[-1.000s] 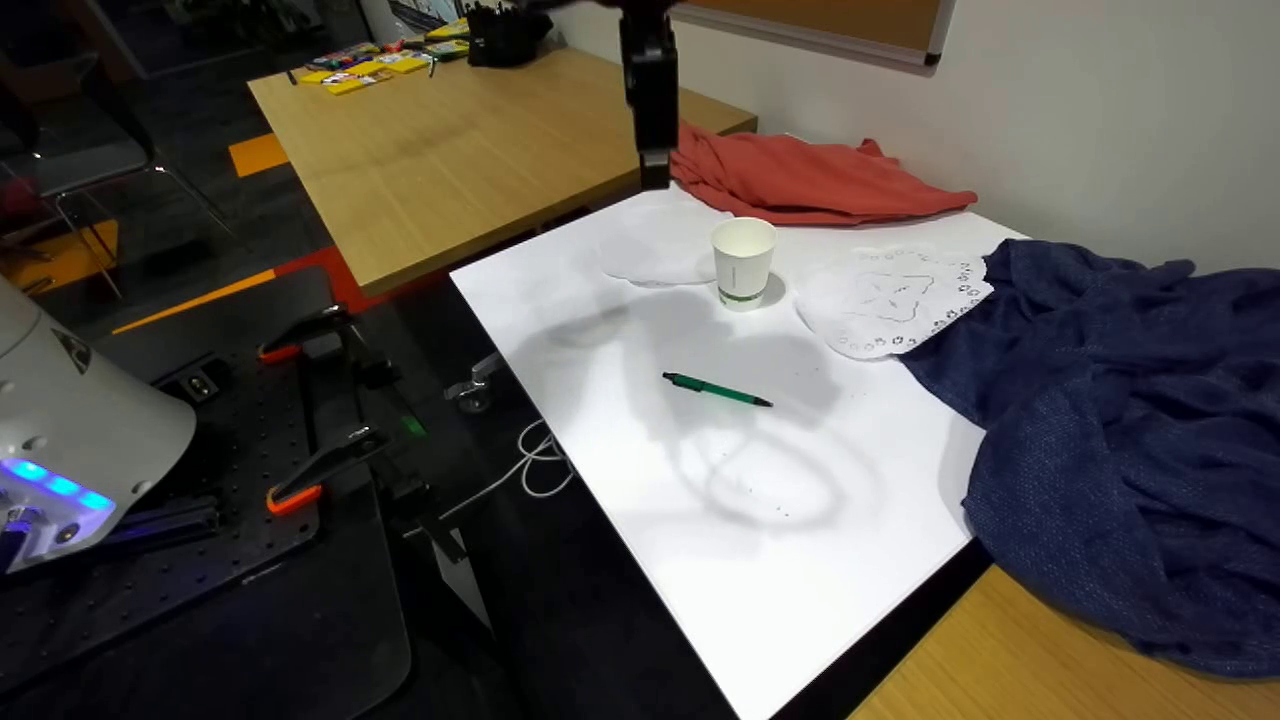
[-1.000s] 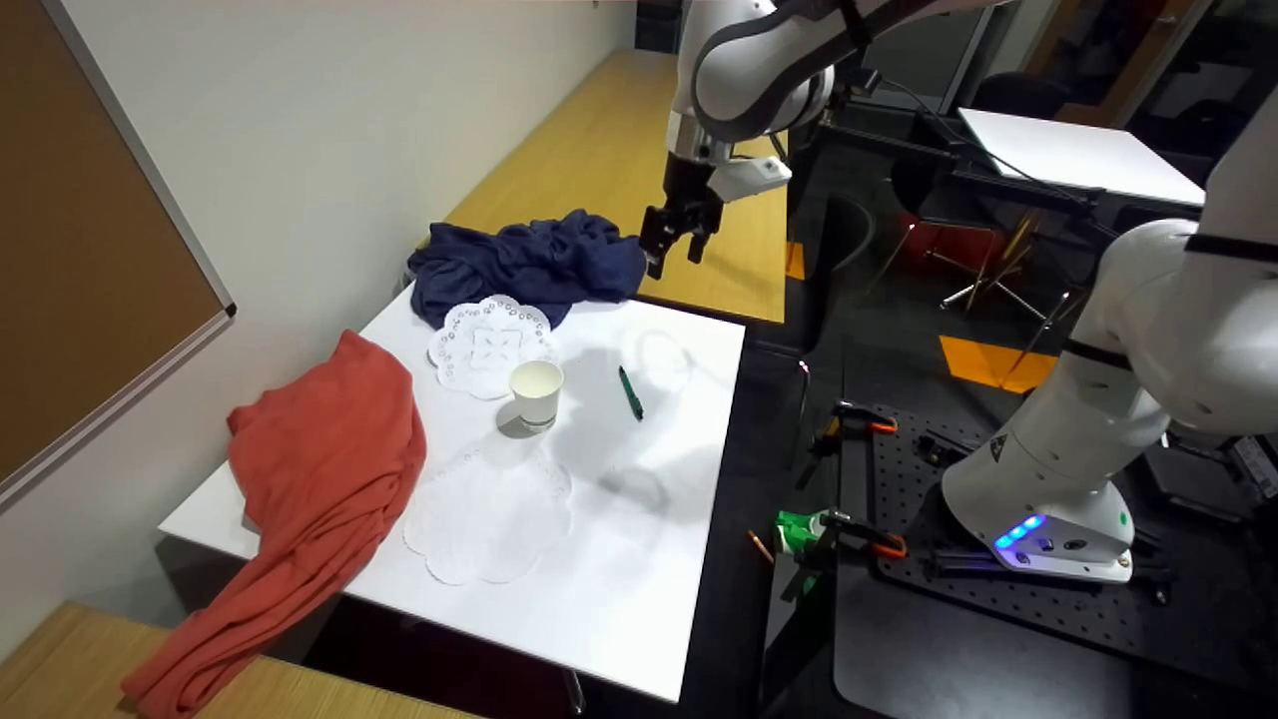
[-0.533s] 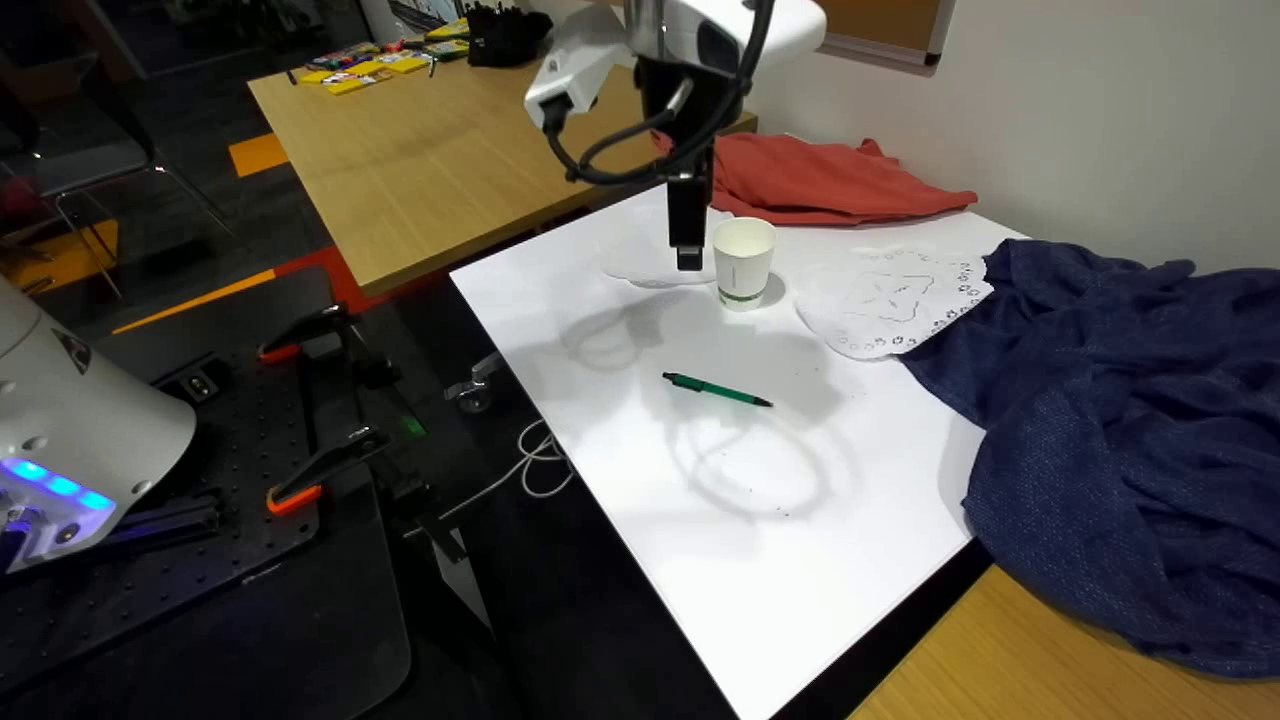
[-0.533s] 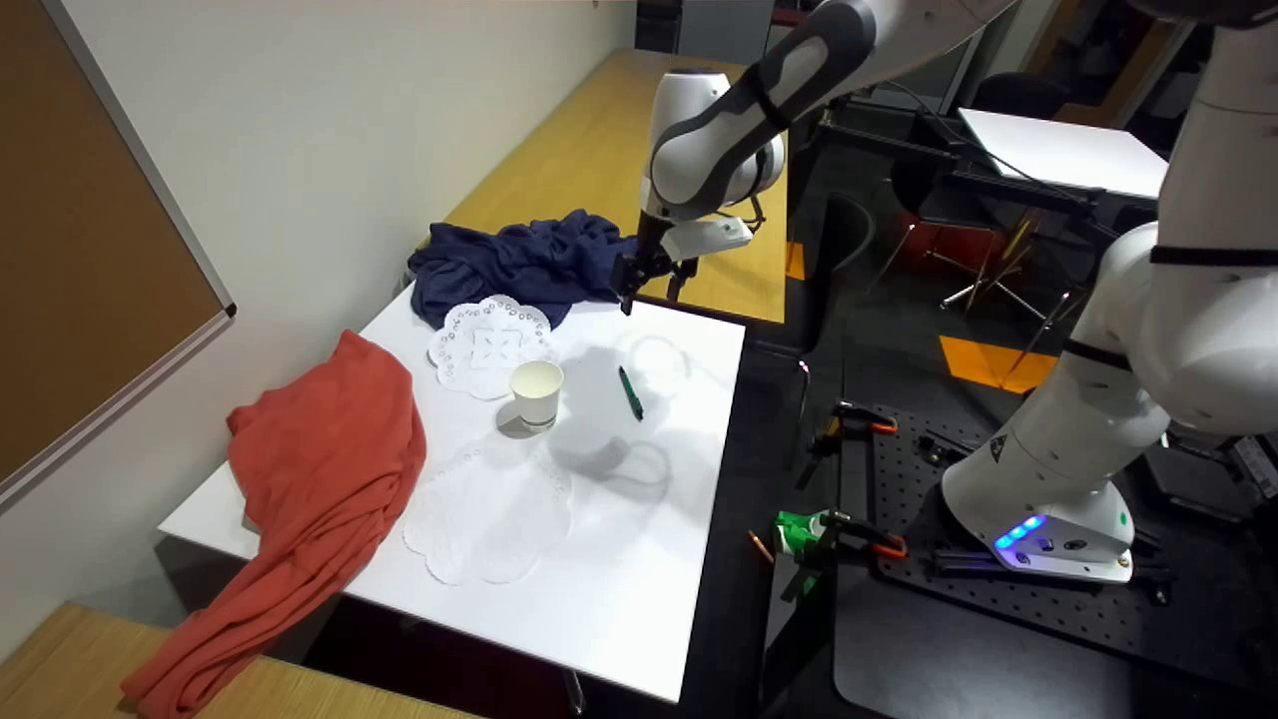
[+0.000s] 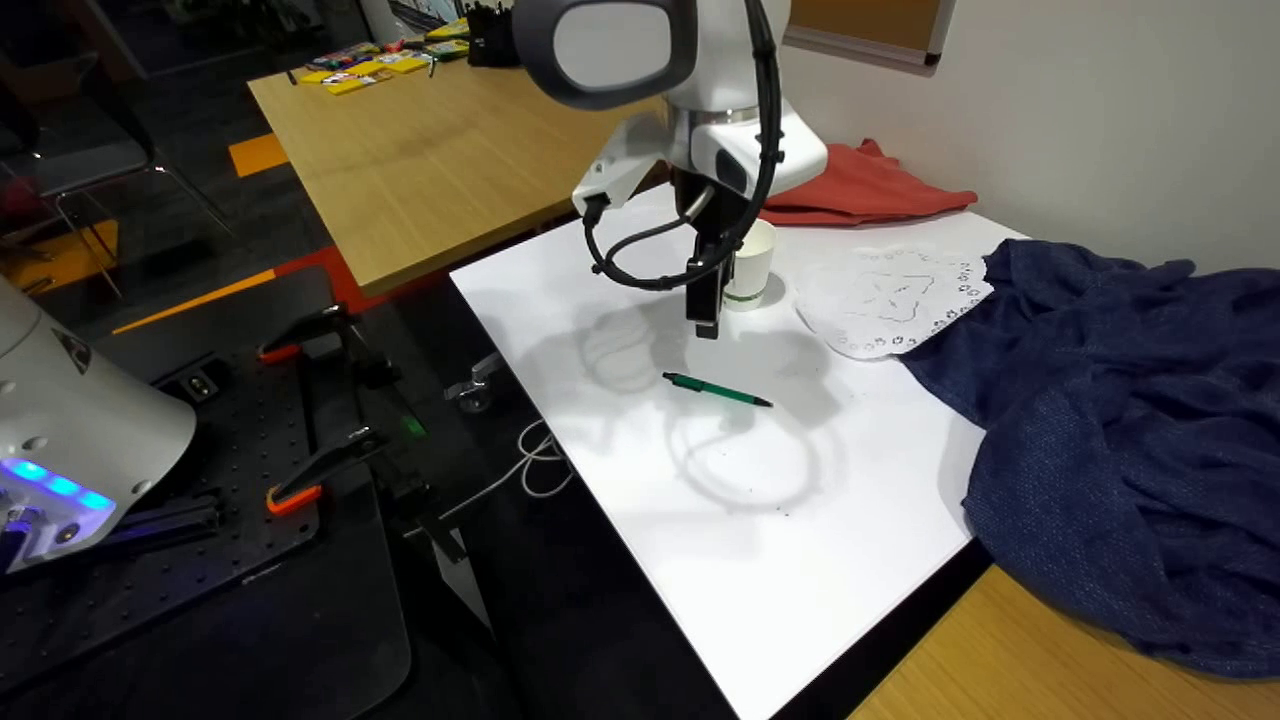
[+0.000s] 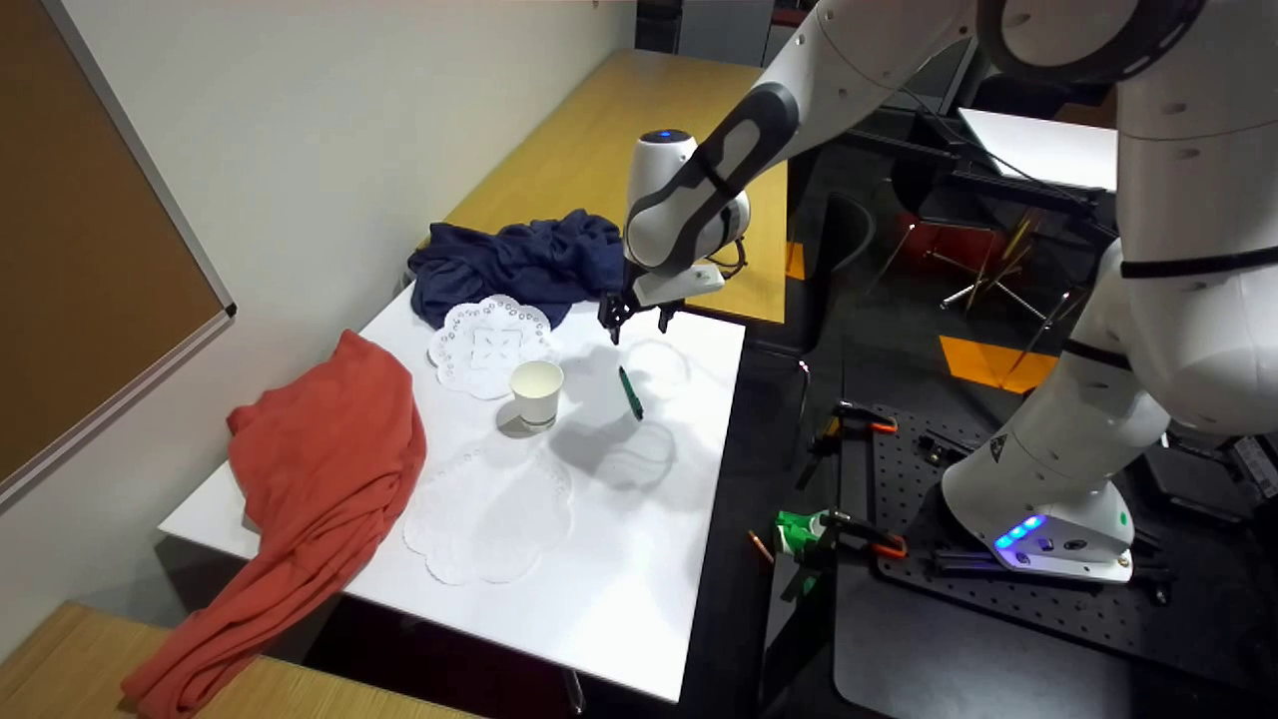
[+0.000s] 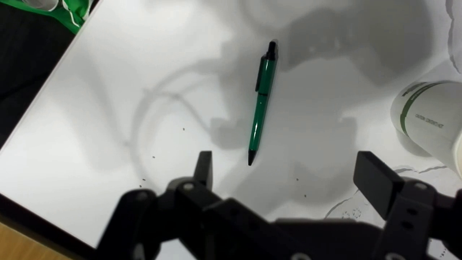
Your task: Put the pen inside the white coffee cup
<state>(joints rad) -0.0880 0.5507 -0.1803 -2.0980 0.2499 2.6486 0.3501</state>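
Wrist view, straight to the pen (image 7: pixel 262 95); lying flat on the white tabletop (image 6: pixel 619 569), between the robot-side edge and the white coffee cup (image 6: pixel 539 408), loose and clear, probably for an easy pick; looking slim, glossy and green, with black button, clip and tip; up now to the gripper (image 7: pixel 283 168), hanging above the tabletop with jaws well apart, grasping nothing, likely spread to straddle the barrel; on toward the wall-side edge and the cup, standing upright, presumably to receive the pen; past two paper doilies (image 6: pixel 463 345) to a blue cloth (image 6: pixel 529 260) bunched at one wall-side corner; then to a red cloth (image 6: pixel 329 439) strewn along the wall-side edge.
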